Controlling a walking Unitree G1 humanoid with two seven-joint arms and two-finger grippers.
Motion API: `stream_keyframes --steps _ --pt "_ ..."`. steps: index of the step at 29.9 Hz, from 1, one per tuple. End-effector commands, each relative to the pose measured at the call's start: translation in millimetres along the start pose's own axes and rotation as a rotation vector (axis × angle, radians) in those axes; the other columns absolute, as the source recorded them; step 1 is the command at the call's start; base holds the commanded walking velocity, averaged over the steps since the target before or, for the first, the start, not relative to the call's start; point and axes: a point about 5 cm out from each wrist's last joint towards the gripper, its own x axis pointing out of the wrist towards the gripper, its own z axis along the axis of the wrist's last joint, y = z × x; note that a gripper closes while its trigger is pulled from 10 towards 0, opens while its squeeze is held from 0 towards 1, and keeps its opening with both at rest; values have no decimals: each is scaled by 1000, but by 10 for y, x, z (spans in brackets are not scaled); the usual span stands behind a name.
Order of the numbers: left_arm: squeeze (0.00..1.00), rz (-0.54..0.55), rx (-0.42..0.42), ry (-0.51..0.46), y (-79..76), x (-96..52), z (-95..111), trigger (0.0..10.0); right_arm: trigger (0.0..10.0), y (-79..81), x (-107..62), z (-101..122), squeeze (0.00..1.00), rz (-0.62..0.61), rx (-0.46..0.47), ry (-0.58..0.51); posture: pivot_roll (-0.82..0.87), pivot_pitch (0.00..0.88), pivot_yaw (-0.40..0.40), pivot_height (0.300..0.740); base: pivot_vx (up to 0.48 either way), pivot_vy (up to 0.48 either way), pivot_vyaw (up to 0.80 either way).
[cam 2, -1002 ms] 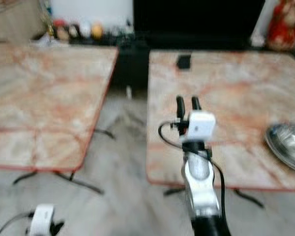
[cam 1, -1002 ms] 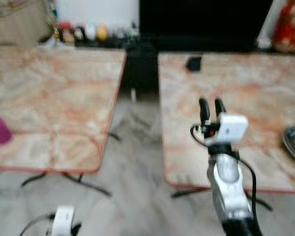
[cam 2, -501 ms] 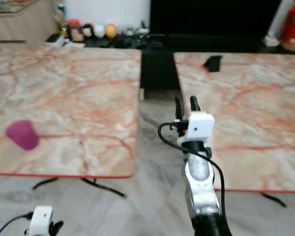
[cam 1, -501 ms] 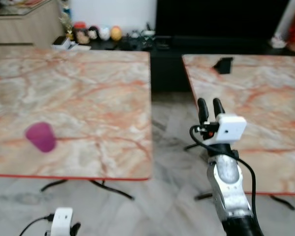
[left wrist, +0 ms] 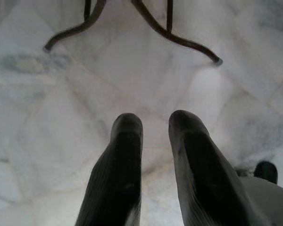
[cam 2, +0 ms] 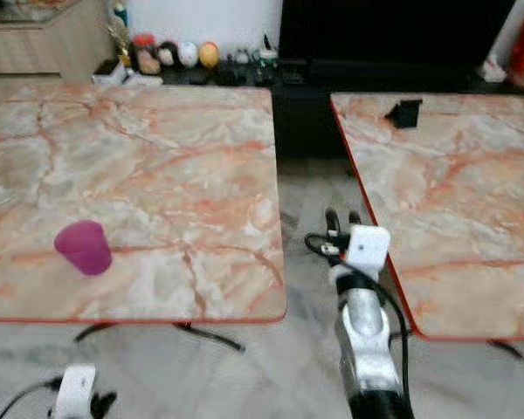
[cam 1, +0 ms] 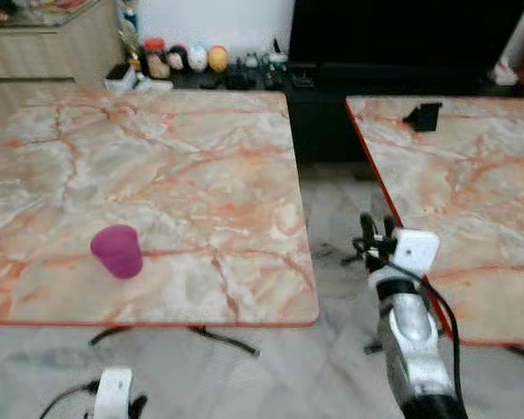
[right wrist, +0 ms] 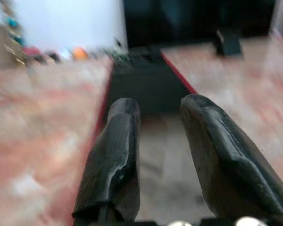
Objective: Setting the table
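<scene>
Your purple cup (cam 1: pixel 117 250) stands near the marble table's (cam 1: pixel 201 175) front edge. Right gripper (cam 1: pixel 377 229) hangs spread, empty, over the gap; left gripper (left wrist: pixel 153 127) parted above pale floor tiles.

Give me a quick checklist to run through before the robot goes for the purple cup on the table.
1. Purple cup upright, alone on the left table: ok.
2. Right gripper open and empty, raised over the gap between the two tables: ok.
3. Left gripper open and empty, hanging low over the floor: ok.
4. Cup within reach from here: cannot tell; it stands back from the near edge, left of the right gripper.
5. Path to the cup free of other things on the table: ok.
6. Right table edge close beside the right arm: not ok, watch clearance.
</scene>
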Motion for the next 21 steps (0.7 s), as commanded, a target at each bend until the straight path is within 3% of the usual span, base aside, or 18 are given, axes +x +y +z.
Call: stream_keyframes --steps 1,7,10,16,19,21 --pt "0 17 1 9 49 -29 -49 10000 10000 -47 -74 -178 0 -21 5 74 65 0 3 724 0 0 0" --pt "0 18 -3 10 46 -33 -59 10000 10000 -210 -260 -523 0 -71 -7 220 69 0 0 724 0 0 0" --pt "0 18 -2 14 48 -36 -68 10000 10000 -243 -422 -792 0 -66 14 359 65 0 1 724 0 0 0" --pt "0 17 -6 15 47 -38 -75 10000 10000 -354 -735 -1123 0 -107 -42 552 70 0 -1 724 0 0 0" --pt "0 18 -7 16 47 -38 -75 10000 10000 -374 -797 -1173 0 -117 -43 585 70 0 -2 724 0 0 0" --pt "0 18 -7 18 48 -39 -78 10000 10000 -418 -956 -1294 0 -139 -33 671 69 0 -1 724 0 0 0"
